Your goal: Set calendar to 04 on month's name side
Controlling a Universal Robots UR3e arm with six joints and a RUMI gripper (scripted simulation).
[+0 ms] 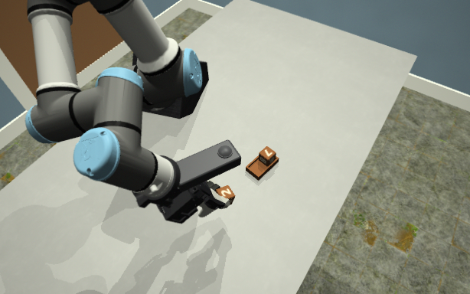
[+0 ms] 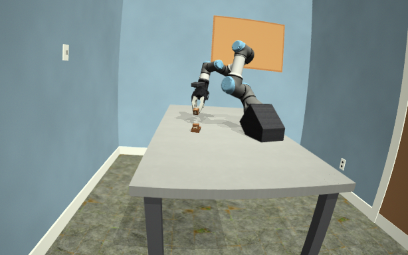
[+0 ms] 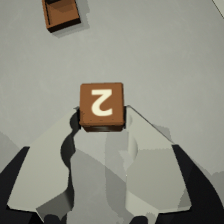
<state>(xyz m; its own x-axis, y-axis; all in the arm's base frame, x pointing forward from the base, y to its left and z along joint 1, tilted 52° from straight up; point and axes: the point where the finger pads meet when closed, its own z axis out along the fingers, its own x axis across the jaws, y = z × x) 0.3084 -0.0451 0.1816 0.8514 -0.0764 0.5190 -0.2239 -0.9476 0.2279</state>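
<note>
I am in a small, plain room that looks like a bare test room or simple lab. A long pale grey table (image 1: pixel 306 115) (image 2: pixel 232 163) with dark square legs (image 2: pixel 153 226) fills much of it, and my own black mount (image 2: pixel 266 123) stands on its top. Blue walls (image 2: pixel 166 50) rise around it, edged at the bottom with a white baseboard (image 2: pixel 78 196). An orange rectangular panel (image 2: pixel 262 40) is on the far wall. I see a light switch (image 2: pixel 65 52) at left and a power outlet (image 2: pixel 342 164) at right, near a brown door-like panel (image 2: pixel 395 199) with pale trim. The floor (image 1: pixel 383 199) (image 2: pixel 186 226) is mottled grey-green tile with rusty patches.
</note>
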